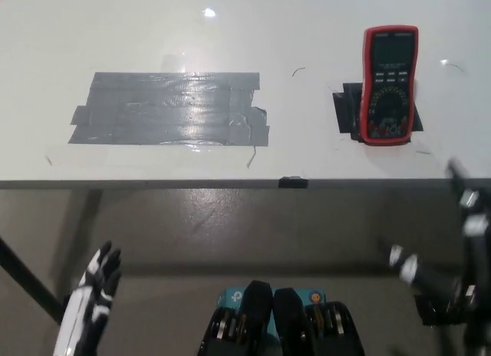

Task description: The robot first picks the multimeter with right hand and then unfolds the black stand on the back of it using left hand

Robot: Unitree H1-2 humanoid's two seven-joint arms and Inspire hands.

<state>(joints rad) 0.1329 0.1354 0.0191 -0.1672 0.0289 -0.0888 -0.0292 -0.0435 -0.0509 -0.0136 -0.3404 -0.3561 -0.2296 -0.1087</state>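
Lying on the table (pixel 153 34), the multimeter (pixel 390 84) sits untouched, both robot hands spread, empty.

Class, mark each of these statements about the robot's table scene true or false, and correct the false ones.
1. The multimeter stands on the table. True.
2. The right hand holds the multimeter. False: it hangs below the table edge, apart from it.
3. A grey tape patch lies left of the multimeter. True.
4. The left hand rests on the grey tape patch. False: it is low at the lower left, off the table.
5. The multimeter casing is blue. False: red.
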